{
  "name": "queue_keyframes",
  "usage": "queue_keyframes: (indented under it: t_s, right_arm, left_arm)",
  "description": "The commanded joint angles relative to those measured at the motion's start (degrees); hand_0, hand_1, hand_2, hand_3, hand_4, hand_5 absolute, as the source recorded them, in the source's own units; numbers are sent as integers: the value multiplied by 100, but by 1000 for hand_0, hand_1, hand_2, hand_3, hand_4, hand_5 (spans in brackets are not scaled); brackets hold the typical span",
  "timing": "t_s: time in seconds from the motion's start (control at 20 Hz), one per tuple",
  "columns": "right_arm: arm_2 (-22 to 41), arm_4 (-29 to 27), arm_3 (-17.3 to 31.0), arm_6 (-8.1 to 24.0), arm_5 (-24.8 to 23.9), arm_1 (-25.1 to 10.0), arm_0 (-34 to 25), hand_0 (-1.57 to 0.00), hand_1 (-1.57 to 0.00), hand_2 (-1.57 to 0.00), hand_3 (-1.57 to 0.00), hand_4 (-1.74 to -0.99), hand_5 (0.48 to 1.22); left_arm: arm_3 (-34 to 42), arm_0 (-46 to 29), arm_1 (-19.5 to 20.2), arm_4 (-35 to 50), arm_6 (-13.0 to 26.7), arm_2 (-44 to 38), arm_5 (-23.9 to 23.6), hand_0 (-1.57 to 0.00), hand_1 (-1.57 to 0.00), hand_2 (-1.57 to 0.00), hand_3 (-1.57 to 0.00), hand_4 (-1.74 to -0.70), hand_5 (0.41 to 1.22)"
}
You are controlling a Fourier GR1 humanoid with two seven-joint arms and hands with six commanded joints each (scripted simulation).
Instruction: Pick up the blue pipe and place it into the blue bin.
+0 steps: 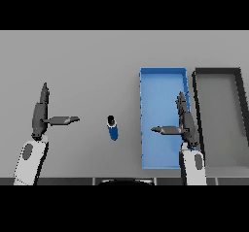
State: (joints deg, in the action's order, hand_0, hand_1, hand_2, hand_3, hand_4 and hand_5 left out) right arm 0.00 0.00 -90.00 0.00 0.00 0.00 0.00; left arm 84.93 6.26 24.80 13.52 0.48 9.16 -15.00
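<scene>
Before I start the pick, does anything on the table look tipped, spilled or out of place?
Nothing stands out. The blue pipe sits on the table left of the blue bin, beside a dark bin. Both the left hand and right hand are open, holding nothing.

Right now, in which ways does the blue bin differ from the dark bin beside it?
The blue bin is bright blue all over; the dark bin has a black rim and a grey floor. The blue bin stands nearer the blue pipe; the dark bin stands at the far right. The right hand hangs over the blue bin's right wall, not over the dark bin. Both are long, shallow rectangles, side by side.
</scene>
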Motion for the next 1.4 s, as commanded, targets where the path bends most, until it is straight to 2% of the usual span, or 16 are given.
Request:
queue_keyframes:
  t_s: [0.0, 0.25, 0.3, 0.35, 0.45, 0.55, 0.75, 0.8, 0.9, 0.95, 1.15, 1.25, 1.35]
  right_arm:
    - [-13, -13, -1, -2, 4, -14, 3, 1, 1, 1, 1, -1205, 629]
    - [-110, -135, 7, -35, 114, -134, 23, 1, 1, 1, 1, -1205, 629]
    - [36, 287, -239, -511, 182, -537, 219, 1, 1, 1, 1, -1205, 629]
    - [219, 606, -377, -784, 204, -675, 433, 1, 1, 1, 1, -1201, 628]
    - [272, 795, -564, -868, 254, -903, 616, 1, 1, 1, 1, -1197, 626]
    - [308, 834, -742, -839, 320, -1005, 737, 1, 1, 1, 1, -1196, 623]
    - [349, 906, -674, -606, 272, -968, 630, 1, 1, 1, 1, -1192, 621]
    - [385, 954, -706, -724, 272, -973, 706, 1, 1, 1, 1, -1181, 619]
    - [340, 895, -679, -809, 310, -1018, 671, 1, 1, 1, 1, -1179, 616]
    - [348, 898, -682, -727, 320, -1026, 621, 1, 1, 1, 1, -1176, 615]
    - [348, 892, -711, -570, 316, -1022, 553, 1, 1, 1, 1, -1174, 618]
    - [333, 843, -698, -594, 343, -1011, 586, 1, 1, 1, 1, -1189, 619]
    - [372, 889, -719, -609, 310, -959, 635, 1, 1, 1, 1, -1197, 615]
  left_arm:
    - [11, 0, -14, -9, -25, 11, -13, 1, 1, 1, 1, -966, 593]
    - [116, -11, -113, -130, 44, 148, -128, 1, 1, 1, 1, -966, 593]
    - [105, -229, 249, -161, -364, 279, 446, 1, 1, 1, 1, -966, 593]
    - [62, -324, 567, -168, -573, 305, 836, 1, 1, 1, 1, -963, 592]
    - [10, -333, 803, -169, -770, 357, 1210, 1, 1, 1, 1, -959, 590]
    - [-16, -282, 821, -184, -808, 411, 1327, 1, 1, 1, 1, -961, 595]
    - [122, -412, 998, -59, -1058, 548, 1850, 1, 1, 1, 1, -976, 584]
    - [218, -472, 1062, -58, -1069, 608, 1960, 1, 1, 1, 1, -989, 573]
    - [491, -611, 1235, -70, -1047, 791, 2251, 1, 1, 1, 1, -1026, 549]
    - [632, -648, 1214, -94, -994, 912, 2311, 1, 1, 1, 1, -1048, 535]
    - [1009, -733, 987, -358, -457, 1536, 2482, 1, 1, 1, 1, -1126, 485]
    - [967, -656, 853, -547, -304, 1728, 2482, 1, 1, 1, 1, -1137, 464]
    - [904, -571, 659, -637, -336, 1892, 2527, 1, 1, 1, 1, -1139, 450]
